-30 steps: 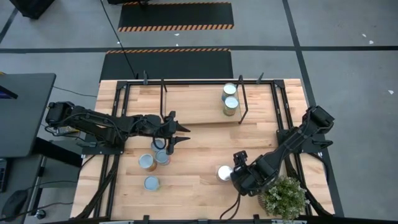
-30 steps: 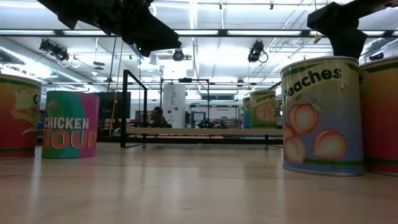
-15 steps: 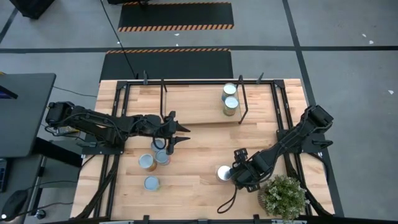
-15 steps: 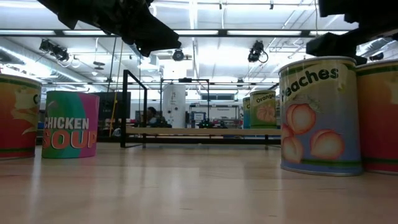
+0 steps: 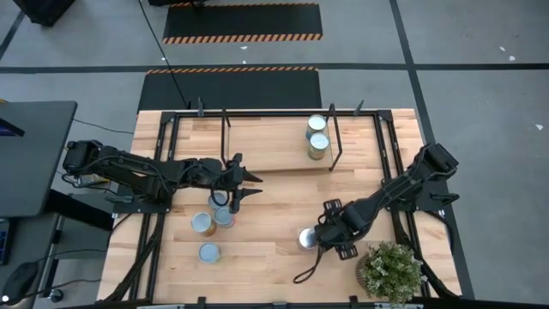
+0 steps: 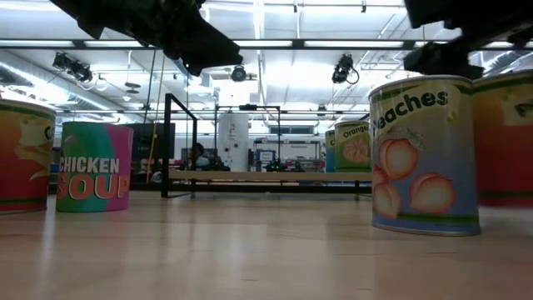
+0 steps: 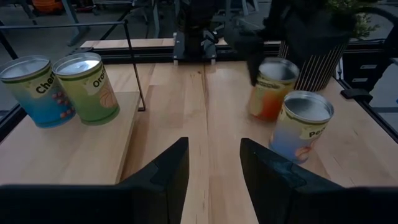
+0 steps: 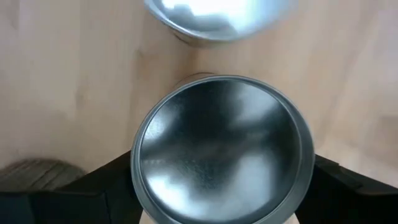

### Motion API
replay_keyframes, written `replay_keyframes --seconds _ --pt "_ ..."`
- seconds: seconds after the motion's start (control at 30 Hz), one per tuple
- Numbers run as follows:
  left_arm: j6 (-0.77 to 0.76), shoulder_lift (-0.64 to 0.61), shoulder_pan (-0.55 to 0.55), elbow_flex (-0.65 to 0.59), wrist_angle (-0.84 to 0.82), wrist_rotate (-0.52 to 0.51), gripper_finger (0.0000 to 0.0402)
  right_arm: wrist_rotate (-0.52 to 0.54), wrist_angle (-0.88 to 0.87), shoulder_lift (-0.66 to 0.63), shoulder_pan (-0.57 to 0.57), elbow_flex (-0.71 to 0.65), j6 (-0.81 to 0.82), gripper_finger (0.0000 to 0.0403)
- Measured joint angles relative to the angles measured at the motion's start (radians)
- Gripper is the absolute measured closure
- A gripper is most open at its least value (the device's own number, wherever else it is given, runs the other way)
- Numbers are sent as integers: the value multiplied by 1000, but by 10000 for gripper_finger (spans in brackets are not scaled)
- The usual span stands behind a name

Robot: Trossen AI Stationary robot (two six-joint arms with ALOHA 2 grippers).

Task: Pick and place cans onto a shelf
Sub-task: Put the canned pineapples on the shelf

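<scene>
Two cans [image 5: 317, 136] already stand on the shelf [image 5: 266, 142] in the high view, while a cluster of three cans [image 5: 211, 230] waits on the worktop [image 5: 274, 206] near the left hand [image 5: 247, 184], which hangs over the boards carrying nothing. The right hand [image 5: 330, 230] is low beside the potted plant [image 5: 390, 270], just behind the peaches can [image 5: 307, 239], so the step in hand looks like a pick. In the low view the peaches can [image 6: 425, 154] stands upright with a red-labelled can [image 6: 504, 137] just beside it under the dark right arm, and a chicken soup can [image 6: 94, 167] sits well apart, with the shelf [image 6: 266, 177] far behind. The left wrist view shows a cherry can [image 7: 31, 90] and an orange can [image 7: 87, 87] side by side at the shelf's end, and the left hand's fingers [image 7: 165, 177] set narrow, gripping nothing. The right wrist view shows a closed silver can top [image 8: 221, 162] between that hand's fingers [image 8: 109, 190], which straddle it wide and sit close to its wall; a firm grip is not evident. Every can is sealed, so its contents are known only from its label. The next move probably calls for closing squarely, lifting without knocking the neighbouring can [image 8: 217, 15], then carrying to free shelf space beside the two.
</scene>
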Motion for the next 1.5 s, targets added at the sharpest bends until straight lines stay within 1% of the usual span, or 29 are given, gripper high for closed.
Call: replay_keyframes --seconds 0.13,0.27,0.33,0.43,0.7,0.83,0.9,1.1,1.2,1.3,1.43,1.5 --pt "0 0 0 0 15 0 251 85 -100 0 -45 60 -51 82" --pt "0 0 0 0 19 0 251 185 -119 -1 -117 118 -109 81" --pt "0 0 0 0 19 0 251 208 -113 -2 -164 142 -152 81" --pt "0 0 0 0 18 0 251 214 -78 -2 -241 170 -237 81" --pt "0 0 0 0 14 0 251 206 4 -2 -450 242 -466 80" --pt "10 0 0 0 14 0 251 197 13 1 -539 306 -513 80" --pt "17 0 0 0 14 0 251 172 13 9 -582 341 -534 80" --pt "17 0 2 0 16 0 251 139 -75 133 -701 529 -575 82" --pt "17 0 2 0 11 0 251 126 -96 198 -753 597 -614 82" --pt "17 0 2 0 4 0 251 97 -93 247 -803 636 -641 82" --pt "18 0 2 0 -18 0 251 43 -96 288 -873 644 -676 81" --pt "18 0 2 0 -23 0 251 38 -93 301 -904 644 -684 81"
